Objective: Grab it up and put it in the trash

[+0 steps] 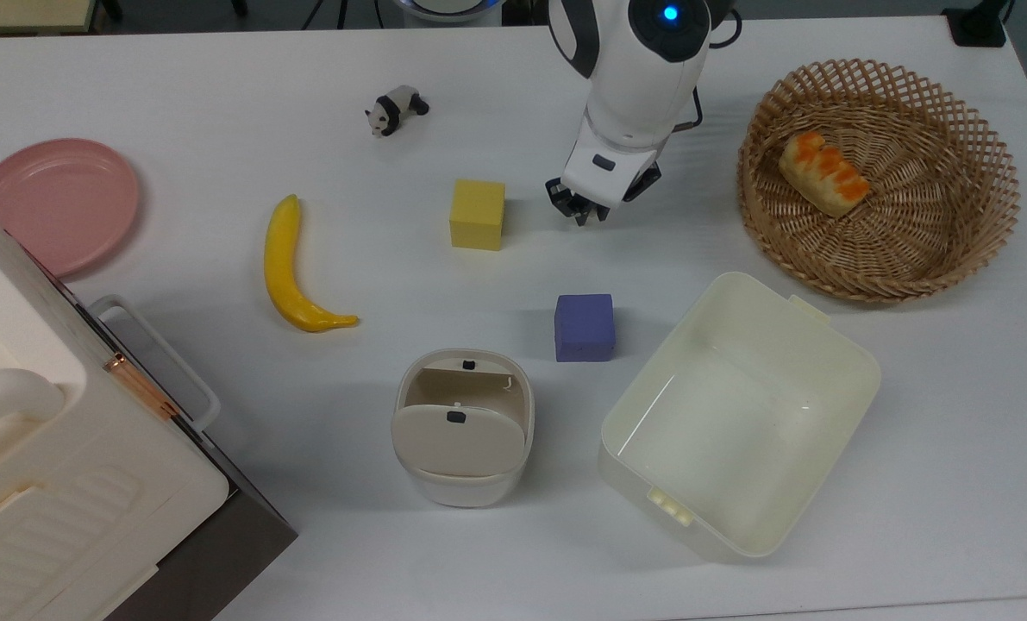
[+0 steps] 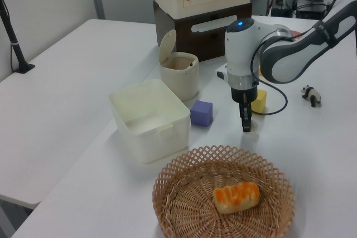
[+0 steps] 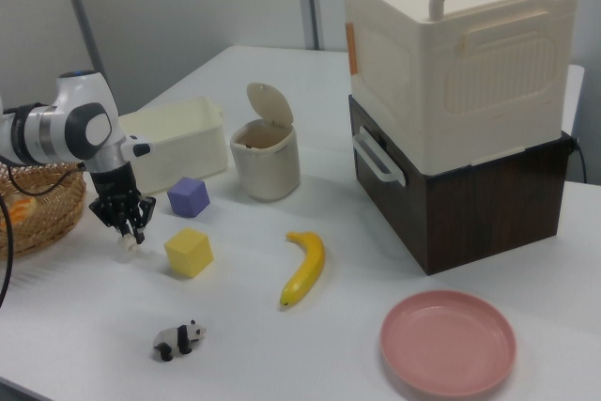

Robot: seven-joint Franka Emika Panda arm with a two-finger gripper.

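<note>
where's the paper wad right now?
In the right view the paper wad sits at the tip of the end effector, at the right view's left of the yellow cube and right of the wicker basket.

The top view looks straight down on the white counter (image 1: 177,69), with the arm's base at the picture's upper edge. The left view stands low beyond the wicker basket (image 2: 223,193), facing across it toward the cabinet (image 2: 203,4). The right view faces the opposite way, cabinet (image 3: 460,100) near. All three share the yellow cube (image 1: 477,215) and the bin (image 1: 463,438).
</note>
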